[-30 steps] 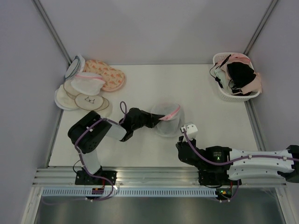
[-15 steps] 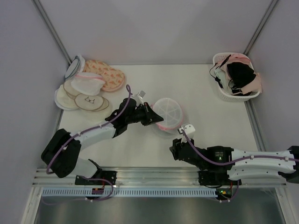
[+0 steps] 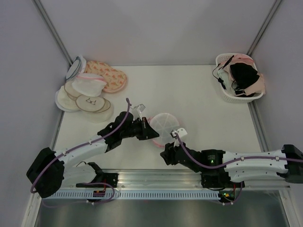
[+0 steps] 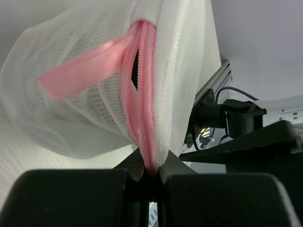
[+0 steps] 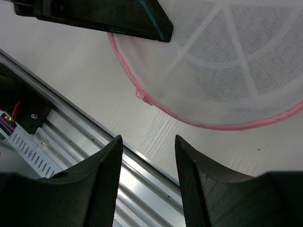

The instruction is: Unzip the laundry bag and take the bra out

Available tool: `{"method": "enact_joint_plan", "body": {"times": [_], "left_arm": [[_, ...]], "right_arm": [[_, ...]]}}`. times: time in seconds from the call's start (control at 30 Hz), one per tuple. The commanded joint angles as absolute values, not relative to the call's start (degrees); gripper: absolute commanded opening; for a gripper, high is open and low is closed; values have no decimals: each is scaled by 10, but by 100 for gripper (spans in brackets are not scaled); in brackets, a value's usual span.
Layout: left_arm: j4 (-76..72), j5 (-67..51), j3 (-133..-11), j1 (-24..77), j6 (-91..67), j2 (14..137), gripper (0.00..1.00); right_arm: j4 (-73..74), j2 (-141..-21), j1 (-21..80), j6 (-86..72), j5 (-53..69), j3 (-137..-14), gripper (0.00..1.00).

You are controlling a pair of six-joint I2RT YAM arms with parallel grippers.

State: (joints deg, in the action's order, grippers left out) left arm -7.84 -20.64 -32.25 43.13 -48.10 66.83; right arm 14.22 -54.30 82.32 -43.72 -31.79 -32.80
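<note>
One white mesh laundry bag (image 3: 165,124) hangs tipped on edge from the left pincer (image 4: 150,172), which is clenched on its pink zipper rim (image 4: 142,94) to steady it, while the right pincer (image 5: 148,146), released and empty, waits just beside it, probably to pull the zipper.

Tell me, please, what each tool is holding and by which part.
The left tool pinches the laundry bag by its pink zipper trim; the right tool is open, holding nothing.

Black-and-white jointed arms (image 3: 246,161), purple cables (image 3: 94,139) along them, matte black fingers (image 5: 102,189)
</note>
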Motion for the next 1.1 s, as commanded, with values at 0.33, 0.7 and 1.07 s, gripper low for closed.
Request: {"method": "enact_joint_plan", "body": {"times": [0.33,0.7,1.07], "left_arm": [[-76,-154,-315,446,-520,583,2],[-87,-149,-298,459,-540,569,2],[-87,-139,-283,465,-538,566,2]], "right_arm": [[-34,-645,823,-472,-308,-337,52],[-29,-644,822,-504,-444,-338,40],[42,-606,824,-516,-435,-330,0]]}}
